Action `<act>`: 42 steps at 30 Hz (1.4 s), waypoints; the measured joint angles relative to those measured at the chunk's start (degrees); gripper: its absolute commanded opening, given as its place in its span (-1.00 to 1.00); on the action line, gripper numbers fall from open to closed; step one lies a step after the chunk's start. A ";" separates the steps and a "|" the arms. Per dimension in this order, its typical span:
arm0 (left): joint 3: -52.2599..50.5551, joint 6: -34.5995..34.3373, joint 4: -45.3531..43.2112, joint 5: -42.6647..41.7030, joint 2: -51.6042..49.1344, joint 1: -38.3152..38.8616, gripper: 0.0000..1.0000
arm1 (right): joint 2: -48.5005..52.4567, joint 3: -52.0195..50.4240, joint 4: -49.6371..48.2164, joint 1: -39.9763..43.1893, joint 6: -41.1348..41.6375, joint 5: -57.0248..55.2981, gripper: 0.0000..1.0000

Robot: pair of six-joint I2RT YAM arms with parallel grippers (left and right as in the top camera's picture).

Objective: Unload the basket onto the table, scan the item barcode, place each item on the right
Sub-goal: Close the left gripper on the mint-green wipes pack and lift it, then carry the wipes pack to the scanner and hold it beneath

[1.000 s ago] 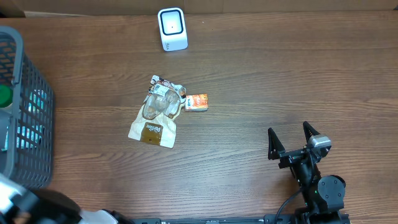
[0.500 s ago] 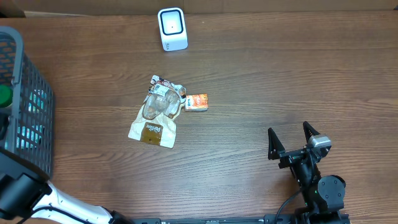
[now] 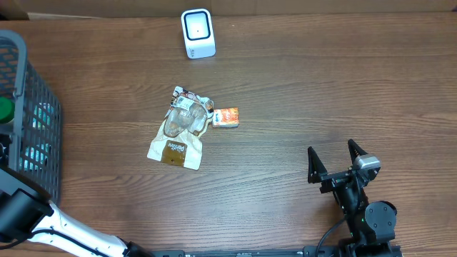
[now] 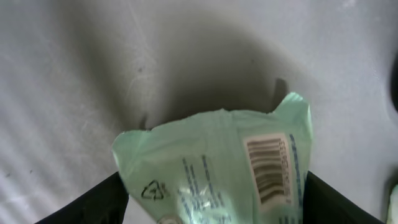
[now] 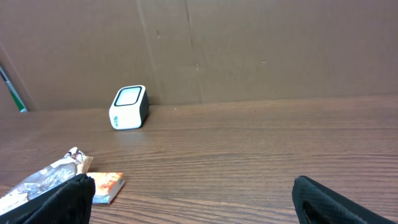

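The left gripper (image 4: pixel 214 186) is part open around a pale green packet (image 4: pixel 211 149), a finger to each side, the barcode (image 4: pixel 268 169) facing the wrist camera above a grey surface. The right gripper (image 3: pixel 330 148) stands wide apart and empty over the bench (image 3: pixel 321 78), well away from the white scanner (image 3: pixel 198 33).
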State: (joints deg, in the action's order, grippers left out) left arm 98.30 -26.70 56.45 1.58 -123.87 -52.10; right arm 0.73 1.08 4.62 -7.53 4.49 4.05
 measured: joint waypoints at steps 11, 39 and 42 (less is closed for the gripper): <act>-4.11 1.40 -4.85 2.10 1.55 1.51 -0.91 | 0.00 0.00 -0.02 0.00 0.00 0.00 1.00; 11.28 3.50 6.05 -7.45 43.30 3.28 -0.92 | 0.00 0.00 -0.02 0.00 0.00 0.00 1.00; 11.56 5.92 8.31 -11.69 46.73 10.47 -0.92 | 0.00 0.00 0.02 0.00 -0.02 0.02 0.99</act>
State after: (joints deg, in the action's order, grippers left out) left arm 109.86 -20.78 64.75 -10.11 -77.14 -41.63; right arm 0.73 1.08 4.64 -7.53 4.47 4.08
